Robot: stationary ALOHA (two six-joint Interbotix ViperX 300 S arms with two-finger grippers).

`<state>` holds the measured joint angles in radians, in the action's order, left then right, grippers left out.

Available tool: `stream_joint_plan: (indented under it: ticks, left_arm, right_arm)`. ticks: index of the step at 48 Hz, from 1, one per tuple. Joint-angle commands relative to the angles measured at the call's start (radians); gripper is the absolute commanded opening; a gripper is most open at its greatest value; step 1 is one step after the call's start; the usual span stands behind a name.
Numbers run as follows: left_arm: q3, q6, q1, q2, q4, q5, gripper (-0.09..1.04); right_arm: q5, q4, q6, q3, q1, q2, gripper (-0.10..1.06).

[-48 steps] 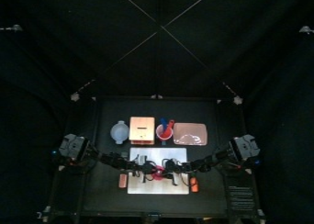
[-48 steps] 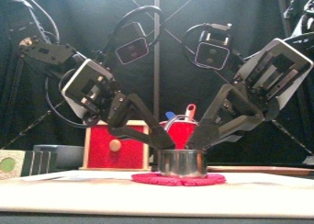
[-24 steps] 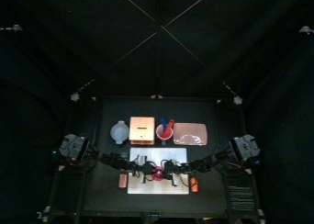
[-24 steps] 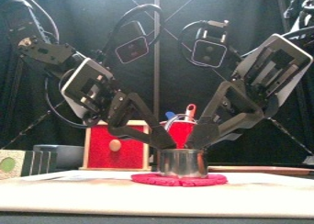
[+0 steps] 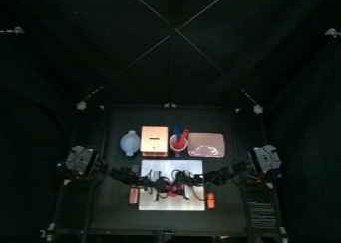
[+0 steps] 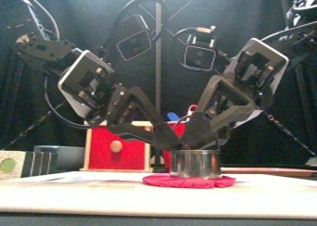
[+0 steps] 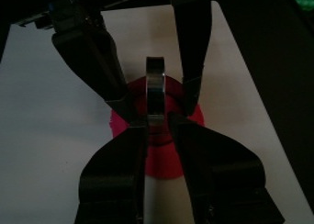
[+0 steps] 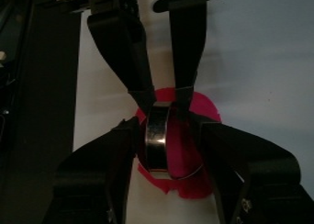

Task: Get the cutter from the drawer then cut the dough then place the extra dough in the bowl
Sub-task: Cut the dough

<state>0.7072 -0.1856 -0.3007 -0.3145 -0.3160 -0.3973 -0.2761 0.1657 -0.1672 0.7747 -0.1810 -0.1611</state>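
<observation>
Cutter: the cutter (image 6: 195, 163) is standing on the pink dough (image 6: 186, 182), on the white board (image 7: 50, 127) near the surface's front edge.
Left tool (image 7: 153, 127): is clamping the cutter's rim.
Right tool (image 8: 170, 140): is gripping the cutter's sides.
Doing it well: I judge both should be pressing straight down, keeping the cutter level.
Hidden: the dough's raised edge is hiding whether the rim is reaching the board.

In the left wrist view the left pincer (image 7: 153, 119) covers most of the dough (image 7: 175, 101) beneath it. The cutter's handle shows edge-on, and its round rim can be seen beneath. From above, cutter and dough are lost under the left pincer and the right pincer (image 5: 194, 186), too small to make out. In the front view the red cup (image 6: 183, 135) is a sliver between the two pincers, and the red drawer front (image 6: 114, 148) is partly hidden behind the left pincer.
</observation>
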Motion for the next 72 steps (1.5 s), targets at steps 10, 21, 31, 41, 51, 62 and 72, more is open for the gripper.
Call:
stream_joint_plan:
  ticks: [10, 21, 31, 41, 51, 62, 72]
  left_arm:
    - [0.031, 0.000, -0.009, 0.040, 0.003, -0.038, 0.65]
    - [0.020, -0.043, 0.011, 0.110, 0.037, -0.075, 0.66]
    - [-0.018, -0.112, 0.031, 0.121, 0.037, -0.103, 0.66]
    - [-0.023, -0.144, 0.034, 0.127, 0.037, -0.103, 0.66]
    - [-0.002, -0.158, 0.043, 0.164, 0.037, -0.103, 0.66]
    - [0.060, -0.155, 0.043, 0.232, 0.034, -0.103, 0.65]
    - [0.124, -0.153, 0.043, 0.235, -0.008, -0.109, 0.64]
  right_arm:
    - [0.009, 0.000, 0.002, -0.005, 0.017, 0.066, 0.85]
    - [0.034, -0.006, 0.006, -0.011, 0.017, 0.120, 0.85]
    - [0.035, -0.023, 0.002, -0.015, 0.017, 0.121, 0.85]
    - [0.057, -0.023, 0.002, -0.021, 0.017, 0.123, 0.85]
    - [0.094, -0.028, 0.003, -0.043, 0.017, 0.123, 0.85]
    - [0.100, -0.037, 0.000, -0.055, 0.017, 0.124, 0.85]
    - [0.146, -0.037, -0.005, -0.072, 0.014, 0.146, 0.85]
